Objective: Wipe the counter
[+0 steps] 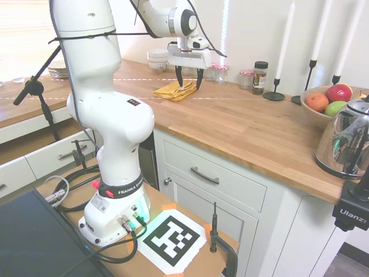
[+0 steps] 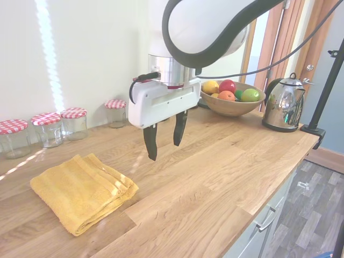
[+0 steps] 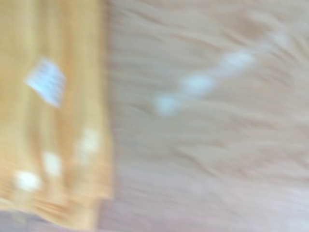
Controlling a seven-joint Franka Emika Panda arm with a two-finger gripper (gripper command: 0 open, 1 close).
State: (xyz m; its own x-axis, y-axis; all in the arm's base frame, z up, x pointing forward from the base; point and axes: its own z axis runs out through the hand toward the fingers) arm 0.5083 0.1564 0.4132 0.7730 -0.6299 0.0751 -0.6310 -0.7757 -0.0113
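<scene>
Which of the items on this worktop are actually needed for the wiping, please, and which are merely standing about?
Needed: warm-brown wooden counter; folded yellow cloth; open black-fingered gripper.

Standing about: red-checked lidded glass jars; wooden fruit bowl; shiny steel kettle.

A folded cloth (image 2: 81, 192) lies flat on the counter (image 2: 215, 183), and the gripper (image 2: 164, 136) hangs in the air just beside its edge, fingers apart and touching nothing. Behind the cloth, a row of jars (image 2: 48, 128) stands along the wall, with a spice jar (image 1: 260, 77) and candlesticks (image 1: 277, 75) further along. At the far end a fruit bowl (image 2: 231, 99) sits just behind a kettle (image 2: 283, 104), perhaps touching it.
</scene>
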